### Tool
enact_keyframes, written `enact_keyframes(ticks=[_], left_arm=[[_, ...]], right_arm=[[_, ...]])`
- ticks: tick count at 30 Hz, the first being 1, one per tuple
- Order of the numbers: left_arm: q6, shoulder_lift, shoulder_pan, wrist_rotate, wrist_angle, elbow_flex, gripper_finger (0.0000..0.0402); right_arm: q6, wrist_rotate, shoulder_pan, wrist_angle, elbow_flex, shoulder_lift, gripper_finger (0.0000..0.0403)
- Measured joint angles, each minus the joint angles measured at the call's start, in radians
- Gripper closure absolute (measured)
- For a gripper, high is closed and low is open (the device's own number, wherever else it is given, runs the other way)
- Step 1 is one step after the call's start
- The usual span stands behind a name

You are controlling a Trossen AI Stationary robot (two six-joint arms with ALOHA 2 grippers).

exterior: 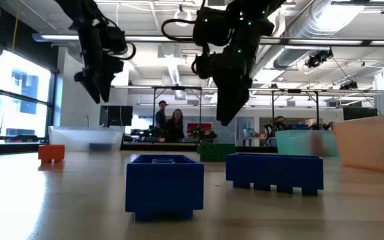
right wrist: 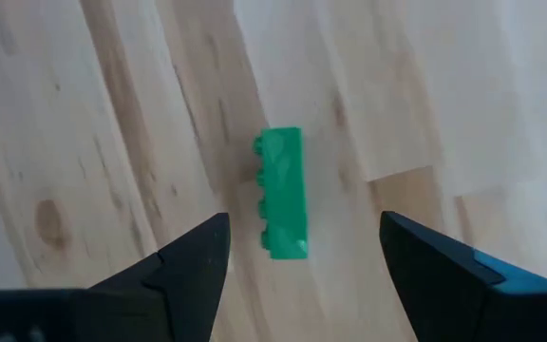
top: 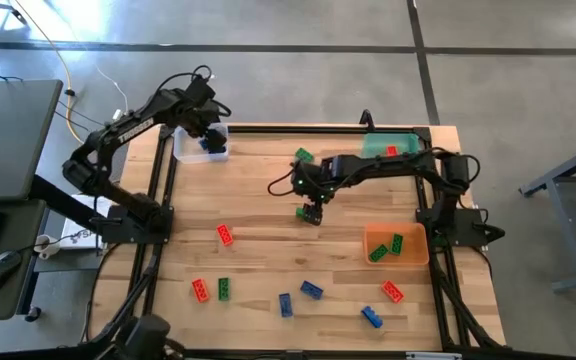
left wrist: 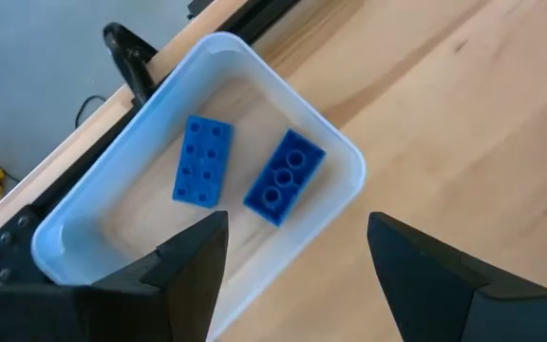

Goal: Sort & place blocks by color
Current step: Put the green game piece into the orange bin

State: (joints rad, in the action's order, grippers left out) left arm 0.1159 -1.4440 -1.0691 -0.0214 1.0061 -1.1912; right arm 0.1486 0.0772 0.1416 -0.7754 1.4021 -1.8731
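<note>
While 2 people stand in the office beyond, the pale wooden plank table [top: 268,190] carries scattered bricks. Right gripper [right wrist: 302,275] hangs spread wide over a small green studded plastic brick [right wrist: 283,194], not touching. Left gripper [left wrist: 297,266], also spread, hovers above 2 blue studded bricks [left wrist: 243,169] in the clear square bin [left wrist: 84,199].

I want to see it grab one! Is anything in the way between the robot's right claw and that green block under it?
No, nothing visible blocks it. The right gripper hangs open above the green block, which lies on its side on bare wooden table, with no other block close by.
</note>
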Motion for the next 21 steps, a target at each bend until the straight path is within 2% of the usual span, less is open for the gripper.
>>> enact_keyframes(ticks=[11, 21], left_arm=[[-0.034, 0.188, 0.073, 0.009, 0.103, 0.000, 0.0161], [-0.060, 0.299, 0.133, 0.047, 0.151, 0.000, 0.0161]], right_arm=[[0.008, 0.002, -0.019, 0.058, 0.000, -0.088, 0.0144], [0.035, 0.001, -0.019, 0.076, 0.000, -0.166, 0.0144]])
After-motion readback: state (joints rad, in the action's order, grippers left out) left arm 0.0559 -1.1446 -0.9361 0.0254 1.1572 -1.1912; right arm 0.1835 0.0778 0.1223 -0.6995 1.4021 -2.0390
